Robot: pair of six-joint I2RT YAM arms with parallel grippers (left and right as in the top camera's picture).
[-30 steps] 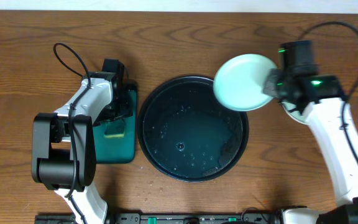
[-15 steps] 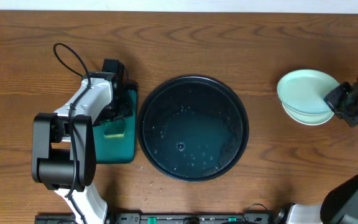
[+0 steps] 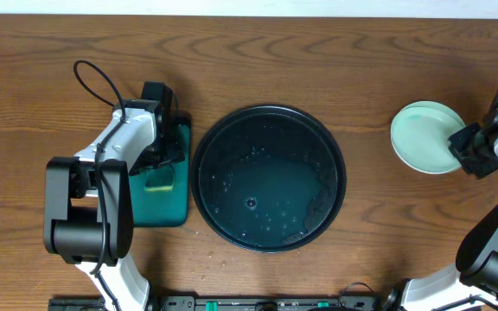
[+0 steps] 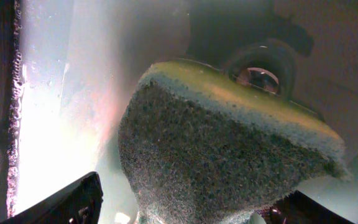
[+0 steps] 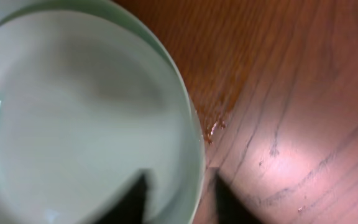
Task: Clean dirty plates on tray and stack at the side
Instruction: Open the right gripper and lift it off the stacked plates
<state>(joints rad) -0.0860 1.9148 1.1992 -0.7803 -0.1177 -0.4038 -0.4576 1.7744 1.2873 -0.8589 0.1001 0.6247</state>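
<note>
The right gripper (image 5: 182, 186) has stayed at the stack over the last half second. The mint plate (image 3: 420, 136) it carried over the tray's far rim a second ago now lies flat and square on the stack instead of sitting askew on it. The left arm has not moved.

At the right wrist, the two dark fingers (image 5: 137, 198) stand astride the plate's rim, one over the pale inside and one over the wood. They are slightly parted, and plate surface shows between the inner finger and the rim, so the grip looks released. The fingertips are blurred. A second mint rim peeks out just beyond the top plate's edge; how many plates lie beneath cannot be counted. The plate's centre looks clean, with only a faint wet glint at its left.

At the left wrist, the sponge (image 4: 229, 162) fills the view, coarse dark scrubbing face toward the camera and yellow-green foam behind. The left gripper (image 4: 194, 200) has its fingers spread wide to either side of it. A bright gap separates the left finger from the sponge, so it grasps nothing.

From overhead, the sponge lies in the dark green sponge tray (image 3: 175, 209), just left of the tray (image 3: 266, 216). The tray sits mid-table, black and round, holding no plates, only scattered water drops (image 3: 251, 204). The stack stands well to its right on the bare wooden table (image 3: 318, 52), with the right gripper touching or just beside its right edge.
</note>
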